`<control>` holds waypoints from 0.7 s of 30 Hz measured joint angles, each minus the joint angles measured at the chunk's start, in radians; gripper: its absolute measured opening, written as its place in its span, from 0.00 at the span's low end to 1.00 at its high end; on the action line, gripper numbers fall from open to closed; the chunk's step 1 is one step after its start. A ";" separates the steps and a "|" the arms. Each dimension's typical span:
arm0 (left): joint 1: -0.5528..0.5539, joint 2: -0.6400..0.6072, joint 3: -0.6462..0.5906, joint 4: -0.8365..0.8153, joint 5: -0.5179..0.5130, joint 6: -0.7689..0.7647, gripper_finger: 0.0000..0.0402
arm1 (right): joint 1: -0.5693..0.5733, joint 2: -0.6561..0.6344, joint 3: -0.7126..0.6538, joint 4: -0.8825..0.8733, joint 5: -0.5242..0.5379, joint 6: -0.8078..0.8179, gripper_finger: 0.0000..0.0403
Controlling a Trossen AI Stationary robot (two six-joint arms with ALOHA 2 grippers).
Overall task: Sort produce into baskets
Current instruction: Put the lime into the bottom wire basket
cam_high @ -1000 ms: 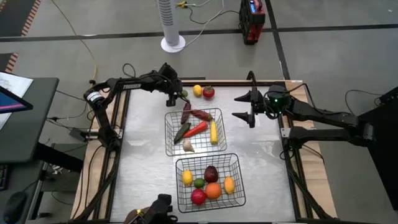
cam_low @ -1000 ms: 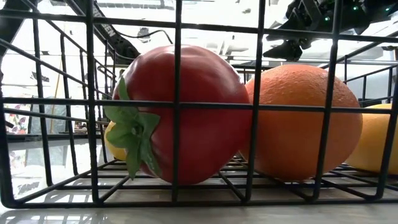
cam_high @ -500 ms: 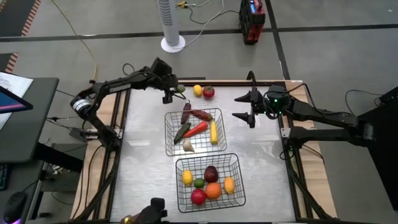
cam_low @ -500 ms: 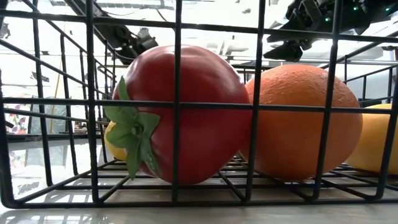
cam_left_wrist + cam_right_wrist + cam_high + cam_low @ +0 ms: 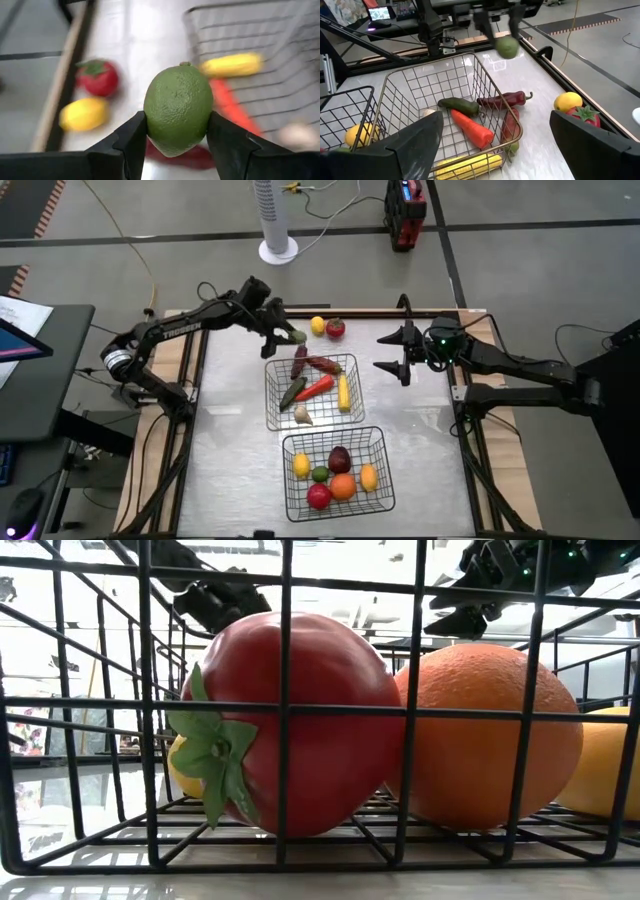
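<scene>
My left gripper (image 5: 178,146) is shut on a green lime (image 5: 178,108) and hovers above the table just beyond the far basket (image 5: 312,390), near its far left corner. The right wrist view shows that lime (image 5: 507,46) in the air over the basket's far rim. A lemon (image 5: 318,326) and a red tomato (image 5: 335,329) lie on the table by the far edge. The far basket holds peppers, corn, a cucumber and garlic. In the near basket (image 5: 335,470) lie a lemon, a lime, an orange and red fruit. My right gripper (image 5: 395,352) waits open to the far basket's right. My left gripper pinches the lime by its two opposite sides (image 5: 150,117) between its two fingers (image 5: 131,145). The fingers slant down at it from the table's far left. The lime is lifted clear of the table and the basket, with one pointed end showing above the fingers.
Bare table lies left and right of both baskets. Wooden rails and the arms' frames run along the table's edges (image 5: 200,380). The near basket's wire wall (image 5: 285,710) fills the low view, with a red fruit (image 5: 300,720) and an orange (image 5: 490,735) behind it.
My left gripper has risen with the lime held between its fingers and has turned at the wrist, drifting slightly toward the far basket. It has stayed shut on the lime. The right arm has kept still.
</scene>
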 joint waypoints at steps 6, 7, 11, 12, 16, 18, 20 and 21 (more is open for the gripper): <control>-0.093 0.000 0.000 -0.003 0.056 -0.054 0.42 | 0.000 0.000 0.000 0.000 0.000 -0.001 0.98; -0.108 0.000 0.000 -0.002 0.055 -0.054 0.42 | 0.000 0.000 0.000 0.000 0.000 -0.002 0.98; -0.167 0.000 0.000 -0.001 0.055 -0.062 0.42 | 0.000 0.000 0.000 0.000 0.000 -0.022 0.98; -0.182 0.000 0.000 0.000 0.055 -0.073 0.42 | 0.000 0.000 0.000 0.001 0.000 -0.025 0.98; -0.247 0.000 0.000 0.002 0.054 -0.128 0.42 | -0.011 0.000 0.000 0.007 0.000 -0.028 0.98; -0.284 0.000 0.000 0.003 0.054 -0.137 0.42 | -0.020 0.000 0.000 0.005 0.000 -0.028 0.98; -0.320 0.000 0.000 0.010 0.054 -0.145 0.42 | -0.028 0.000 0.000 0.003 0.000 -0.027 0.98; -0.337 0.000 0.000 0.013 0.054 -0.155 0.42 | -0.031 0.000 0.000 0.002 -0.001 -0.027 0.98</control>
